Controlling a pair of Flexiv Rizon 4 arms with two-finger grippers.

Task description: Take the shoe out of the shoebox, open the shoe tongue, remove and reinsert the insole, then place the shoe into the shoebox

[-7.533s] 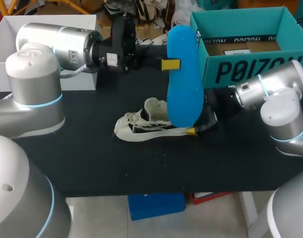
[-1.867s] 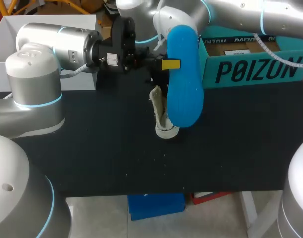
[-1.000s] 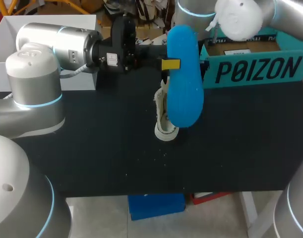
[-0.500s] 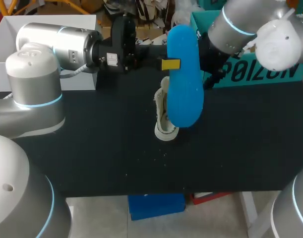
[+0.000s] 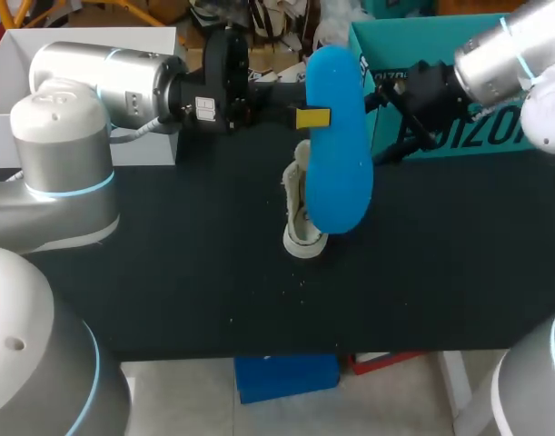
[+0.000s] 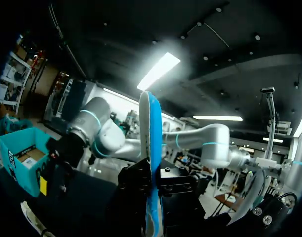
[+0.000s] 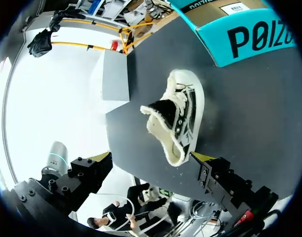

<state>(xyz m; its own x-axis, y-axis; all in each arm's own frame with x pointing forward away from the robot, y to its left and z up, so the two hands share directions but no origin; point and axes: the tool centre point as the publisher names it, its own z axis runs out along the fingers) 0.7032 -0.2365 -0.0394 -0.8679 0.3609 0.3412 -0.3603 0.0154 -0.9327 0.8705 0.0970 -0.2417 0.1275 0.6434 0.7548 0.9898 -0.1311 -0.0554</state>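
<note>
My left gripper is shut on a blue insole and holds it upright above the table. In the left wrist view the insole shows edge-on between the black fingers. A white-and-black fleece-lined shoe rests on the black table, partly hidden behind the insole. My right gripper hangs open in front of the teal shoebox, just right of the insole. In the right wrist view the shoe lies ahead of the wide-open right gripper, apart from both fingertips.
A white box stands at the table's back left, behind my left arm. The teal shoebox sits at the back right corner, holding cardboard. Bare black table surrounds the shoe in front and on both sides.
My right arm has risen and turned its hand well round, its gripper staying open. Earlier the shoe lay sideways; it has kept its end-on pose for two seconds. The left arm kept still.
</note>
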